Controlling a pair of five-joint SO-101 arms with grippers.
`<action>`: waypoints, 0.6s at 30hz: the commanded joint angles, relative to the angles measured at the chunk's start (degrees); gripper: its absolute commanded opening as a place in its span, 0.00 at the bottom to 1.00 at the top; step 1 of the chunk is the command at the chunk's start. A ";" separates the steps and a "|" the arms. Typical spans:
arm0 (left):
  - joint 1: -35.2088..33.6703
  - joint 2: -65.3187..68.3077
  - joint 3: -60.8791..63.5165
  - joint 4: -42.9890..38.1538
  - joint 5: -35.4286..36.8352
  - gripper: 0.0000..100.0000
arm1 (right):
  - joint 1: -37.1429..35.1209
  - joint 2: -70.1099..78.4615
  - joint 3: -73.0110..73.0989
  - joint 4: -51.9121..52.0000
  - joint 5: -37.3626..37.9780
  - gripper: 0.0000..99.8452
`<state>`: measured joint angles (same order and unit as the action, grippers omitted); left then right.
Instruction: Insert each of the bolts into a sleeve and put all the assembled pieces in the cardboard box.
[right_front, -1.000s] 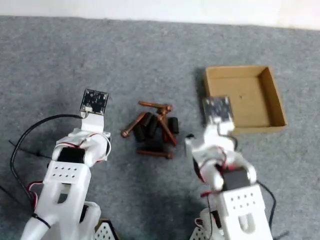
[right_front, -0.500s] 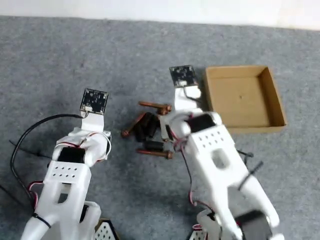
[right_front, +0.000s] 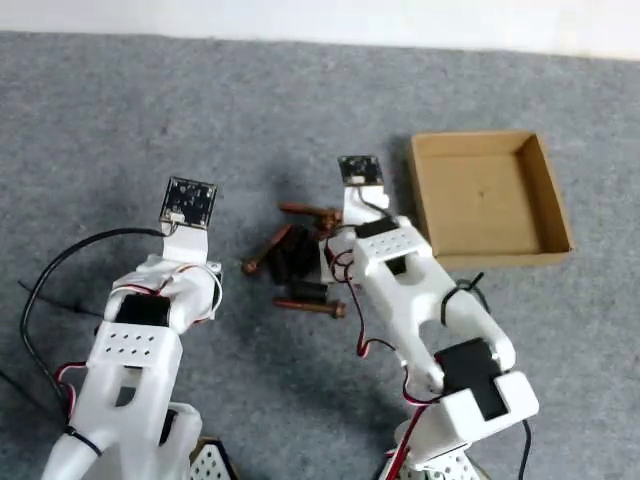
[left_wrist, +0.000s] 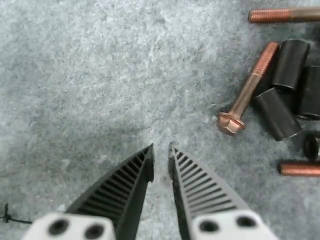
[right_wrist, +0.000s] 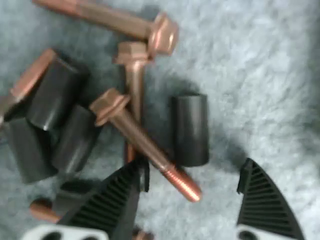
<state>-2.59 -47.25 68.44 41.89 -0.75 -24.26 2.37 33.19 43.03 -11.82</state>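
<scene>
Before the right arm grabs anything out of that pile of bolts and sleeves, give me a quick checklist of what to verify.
1. Right gripper open: ok.
2. One target alone between its fingers: not ok; a sleeve and the threaded end of a bolt both lie there.
3. Left gripper clear of the pile: ok, partly open over bare carpet.
4. Cardboard box ready to receive: ok, nothing in it.
5. Any bolt already sleeved: cannot tell.

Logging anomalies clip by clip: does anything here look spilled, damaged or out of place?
Nothing stands out. Bolts and sleeves lie jumbled in one heap on the carpet; the box sits flat beside them, undamaged.
</scene>
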 joint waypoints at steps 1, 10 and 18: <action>-0.92 -1.19 -0.48 -0.88 0.35 0.07 | 1.80 -0.66 -3.12 -3.91 -0.26 0.27; -0.92 -1.19 -0.48 -0.97 0.26 0.07 | 2.15 -0.92 -7.69 -4.00 -0.09 0.27; -0.92 -1.19 -0.48 -0.97 0.18 0.07 | 4.62 -0.75 -11.38 0.84 0.00 0.27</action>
<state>-2.59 -47.25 68.44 41.89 -0.75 -21.01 2.46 25.27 42.15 -11.82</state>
